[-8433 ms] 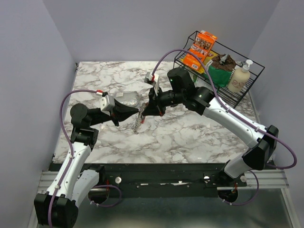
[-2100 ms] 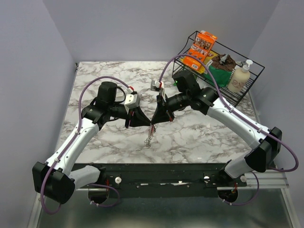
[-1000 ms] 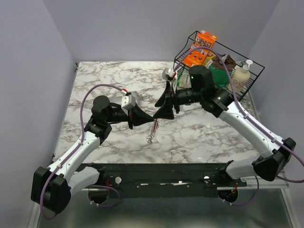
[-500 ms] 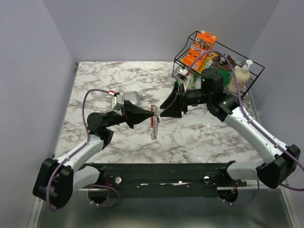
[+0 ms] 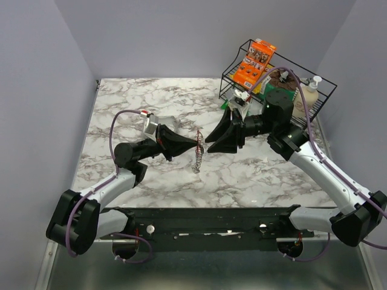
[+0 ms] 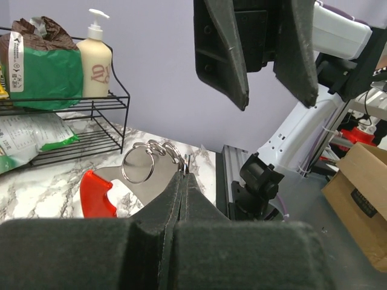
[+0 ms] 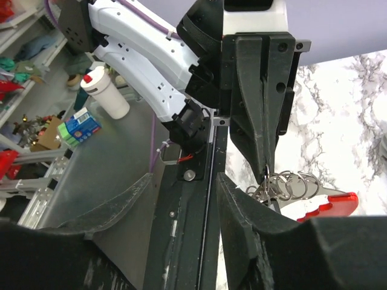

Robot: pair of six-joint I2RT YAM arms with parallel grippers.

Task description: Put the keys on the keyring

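My left gripper (image 5: 198, 143) is shut on the keyring (image 5: 196, 159) and holds it above the marble table, the silver rings and chain hanging below. In the left wrist view my shut fingertips (image 6: 184, 175) pinch a ring of the keyring (image 6: 144, 162), with its red strip (image 6: 95, 193) to the left. My right gripper (image 5: 208, 144) is open and empty, just right of the keyring and facing it. In the right wrist view the open jaws (image 7: 184, 178) frame the table edge, and the keyring (image 7: 289, 184) hangs to the right. I cannot make out a separate dark-headed key.
A black wire basket (image 5: 325, 90) stands at the back right with an orange box (image 5: 257, 57), a green bag and a soap bottle (image 5: 305, 96). It also shows in the left wrist view (image 6: 112, 115). The table's near edge has a black rail (image 5: 211, 214).
The two grippers were together at the keyring. The right gripper has let go and drawn back to the right. The left gripper keeps the keyring and has shifted a little right.
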